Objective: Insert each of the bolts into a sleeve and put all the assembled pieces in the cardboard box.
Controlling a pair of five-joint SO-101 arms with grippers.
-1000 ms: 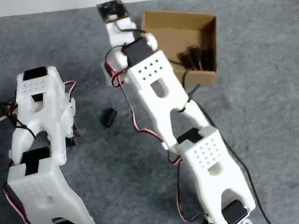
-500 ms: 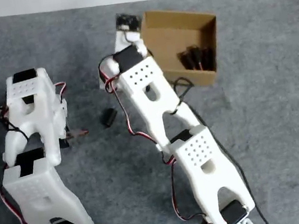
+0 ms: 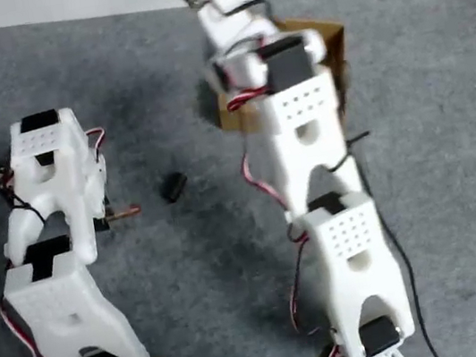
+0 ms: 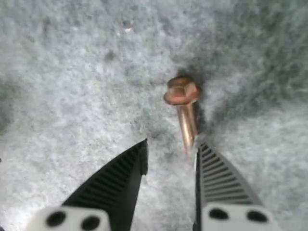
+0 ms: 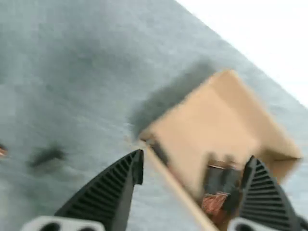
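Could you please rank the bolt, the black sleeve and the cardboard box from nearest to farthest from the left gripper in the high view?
1. The bolt, lying right at the left gripper.
2. The black sleeve, farther toward the middle.
3. The cardboard box, farthest, at the far side.

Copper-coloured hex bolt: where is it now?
In the left wrist view the copper bolt lies on the grey carpet just ahead of the open left gripper; in the high view it sits beside the left arm, small black sleeve nearby.
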